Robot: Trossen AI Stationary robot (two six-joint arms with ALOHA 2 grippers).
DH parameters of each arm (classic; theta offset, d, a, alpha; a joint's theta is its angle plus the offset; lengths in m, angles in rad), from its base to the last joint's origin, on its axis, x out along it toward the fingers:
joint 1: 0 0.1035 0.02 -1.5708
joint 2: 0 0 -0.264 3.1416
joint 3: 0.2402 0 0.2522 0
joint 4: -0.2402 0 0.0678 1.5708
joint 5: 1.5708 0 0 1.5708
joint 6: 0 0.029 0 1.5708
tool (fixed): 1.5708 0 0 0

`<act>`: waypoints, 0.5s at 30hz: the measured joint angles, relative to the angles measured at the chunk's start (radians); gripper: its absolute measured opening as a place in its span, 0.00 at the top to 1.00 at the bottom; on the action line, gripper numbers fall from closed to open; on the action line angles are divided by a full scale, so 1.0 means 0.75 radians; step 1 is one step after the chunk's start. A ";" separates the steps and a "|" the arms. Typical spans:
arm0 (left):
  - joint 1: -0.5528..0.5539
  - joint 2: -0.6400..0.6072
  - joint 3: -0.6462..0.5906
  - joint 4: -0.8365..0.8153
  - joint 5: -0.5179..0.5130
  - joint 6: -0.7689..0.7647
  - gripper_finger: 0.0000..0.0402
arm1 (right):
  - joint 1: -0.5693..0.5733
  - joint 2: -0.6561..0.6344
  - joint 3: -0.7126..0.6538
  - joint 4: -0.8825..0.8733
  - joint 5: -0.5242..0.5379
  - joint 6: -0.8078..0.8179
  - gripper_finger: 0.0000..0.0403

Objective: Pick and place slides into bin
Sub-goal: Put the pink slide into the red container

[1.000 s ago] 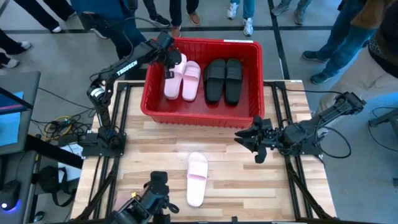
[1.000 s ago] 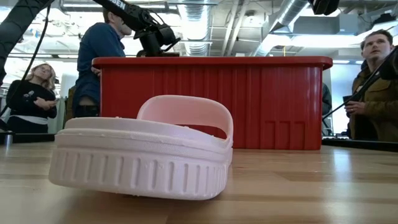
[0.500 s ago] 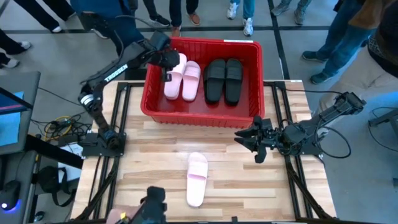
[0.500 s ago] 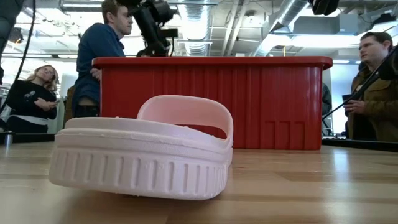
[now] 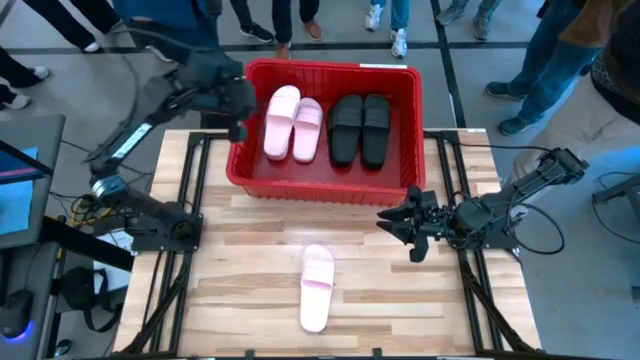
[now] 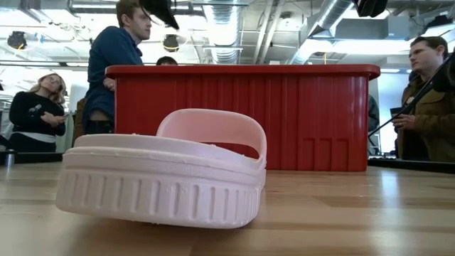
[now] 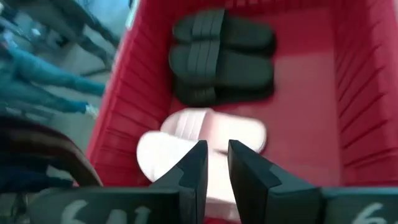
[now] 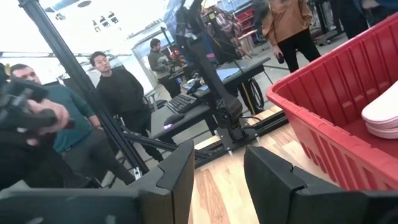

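Observation:
The red bin (image 5: pixel 330 68) stands at the table's far middle. In it two pale pink slides (image 5: pixel 294 124) and two black slides (image 5: pixel 361 128) lie side by side on its floor; they also show in the left wrist view, the pink pair (image 7: pixel 205 134) and the black pair (image 7: pixel 221 56). A third pink slide (image 5: pixel 317 287) lies sole down on the wood near the front edge, and it is close up in the low view (image 6: pixel 163 178). My left gripper (image 5: pixel 235 102) is just outside the bin's left wall, empty, with a narrow gap between its fingers (image 7: pixel 216 165). My right gripper (image 5: pixel 408 232) waits open at the right.
Several people stand around the table's far and right sides (image 5: pixel 560 50). The arms' black stands (image 5: pixel 165 225) sit at the table's left and right edges. Bare wood (image 5: pixel 250 250) lies between the bin and the loose pink slide.
My left gripper has drawn back from the leftmost pink slide in the bin, going up and toward the table's left edge, over the bin's left wall. That slide stays lying in the bin beside the other pink one.

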 joint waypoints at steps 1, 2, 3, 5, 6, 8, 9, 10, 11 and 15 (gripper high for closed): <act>-0.008 -0.033 0.000 -0.001 0.010 -0.011 0.87 | -0.001 0.000 0.000 0.000 0.000 -0.002 0.68; -0.019 -0.065 0.000 -0.002 0.019 -0.017 0.87 | -0.002 0.000 0.000 0.000 0.000 -0.003 0.68; -0.032 -0.092 0.000 -0.005 0.027 -0.024 0.87 | -0.002 0.000 0.000 0.000 0.000 -0.003 0.68; -0.056 -0.147 -0.001 -0.011 0.031 -0.041 0.87 | -0.002 0.000 0.000 0.001 0.000 -0.011 0.68; -0.068 -0.170 -0.001 -0.014 0.031 -0.049 0.87 | -0.002 0.000 0.000 0.005 0.000 -0.020 0.68; -0.093 -0.218 -0.002 -0.020 0.032 -0.076 0.87 | -0.003 0.000 0.000 0.014 0.001 -0.031 0.68; -0.103 -0.242 -0.009 -0.017 0.031 -0.083 0.88 | -0.004 0.000 0.000 0.019 0.001 -0.035 0.68; -0.112 -0.271 -0.028 -0.010 0.031 -0.087 0.88 | -0.010 0.000 0.000 0.020 0.001 -0.037 0.68; -0.120 -0.300 -0.054 0.000 0.031 -0.094 0.89 | -0.014 0.000 0.000 0.020 0.001 -0.037 0.68; -0.144 -0.445 -0.233 0.109 0.032 -0.142 0.93 | -0.031 0.000 0.000 0.021 0.001 -0.037 0.68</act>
